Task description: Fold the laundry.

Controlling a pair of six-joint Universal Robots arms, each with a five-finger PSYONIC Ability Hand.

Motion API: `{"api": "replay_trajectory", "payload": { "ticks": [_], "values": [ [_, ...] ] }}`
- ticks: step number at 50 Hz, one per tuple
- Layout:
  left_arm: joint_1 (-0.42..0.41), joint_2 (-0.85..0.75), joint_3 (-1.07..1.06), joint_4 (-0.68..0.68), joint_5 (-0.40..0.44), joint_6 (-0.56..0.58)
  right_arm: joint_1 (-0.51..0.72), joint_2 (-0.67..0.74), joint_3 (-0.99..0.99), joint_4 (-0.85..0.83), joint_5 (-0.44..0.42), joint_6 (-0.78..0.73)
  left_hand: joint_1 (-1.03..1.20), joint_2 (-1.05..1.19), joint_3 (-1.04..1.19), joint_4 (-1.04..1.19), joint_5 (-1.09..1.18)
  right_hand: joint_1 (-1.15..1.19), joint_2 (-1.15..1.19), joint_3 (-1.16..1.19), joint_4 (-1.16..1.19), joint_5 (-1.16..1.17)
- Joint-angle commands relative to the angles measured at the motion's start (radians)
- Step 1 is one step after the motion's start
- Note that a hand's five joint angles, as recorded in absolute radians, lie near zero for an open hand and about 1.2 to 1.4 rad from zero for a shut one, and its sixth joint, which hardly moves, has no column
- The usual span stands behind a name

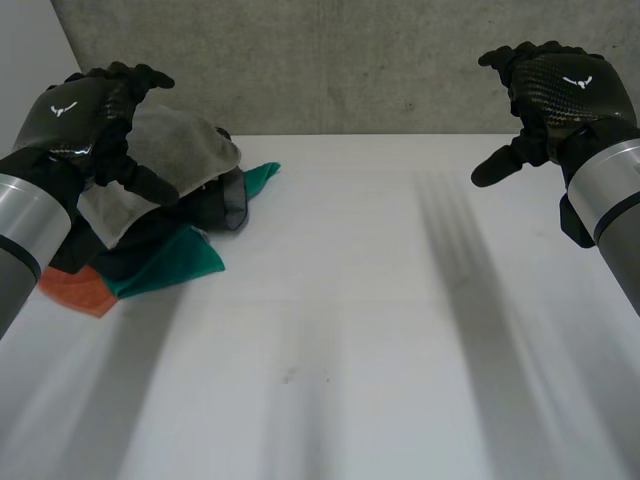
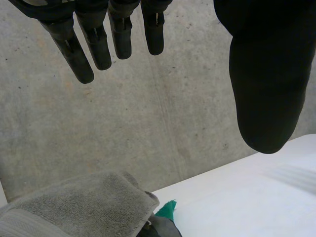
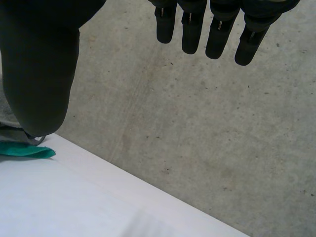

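Left hand (image 1: 85, 115): fingers straight, thumb apart, empty, raised above the laundry pile (image 1: 135, 248).
Right hand (image 1: 560, 90): likewise spread, empty, well apart from the pile.
Pile, far left of the white surface (image 1: 380, 330): rumpled grey terry towel (image 1: 175, 150) on top; dark cloth (image 1: 215, 205); smooth green cloth (image 1: 165, 270); orange corner (image 1: 75, 290) lowest.

wall: bare grey concrete wall (image 1: 330, 60), mottled and pitted, running behind the table | left side: paler smooth wall (image 1: 25, 50) meets it at a corner | tabletop (image 1: 400, 350): white, matte, far edge along the concrete | mark: small dark speck (image 1: 288, 377) near its middle
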Motion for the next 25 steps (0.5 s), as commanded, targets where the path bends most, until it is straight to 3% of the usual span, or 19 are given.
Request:
{"api": "replay_trajectory", "payload": {
  "ticks": [1, 9, 15, 25],
  "values": [
    [0.016, -0.020, 0.028, 0.039, 0.006, 0.006, -0.004, 0.004, -0.004, 0.000, -0.006, -0.002, -0.086, -0.087, -0.086, -0.087, -0.086, -0.088, -0.095, -0.104, -0.106, -0.101],
    [0.038, -0.109, 0.092, 0.126, 0.012, 0.017, -0.005, 0.004, -0.001, -0.002, -0.008, -0.004, -0.080, -0.081, -0.080, -0.082, -0.080, -0.088, -0.095, -0.104, -0.106, -0.101],
    [0.113, -0.301, 0.244, 0.128, 0.013, 0.046, -0.008, 0.007, -0.001, -0.003, -0.009, -0.004, -0.071, -0.072, -0.071, -0.073, -0.071, -0.088, -0.095, -0.104, -0.106, -0.101],
    [0.232, -0.707, 0.531, 0.139, 0.009, 0.345, -0.007, 0.028, -0.001, -0.003, -0.009, -0.051, -0.033, -0.034, -0.033, -0.035, -0.033, -0.088, -0.095, -0.104, -0.106, -0.101]
  ]
}}
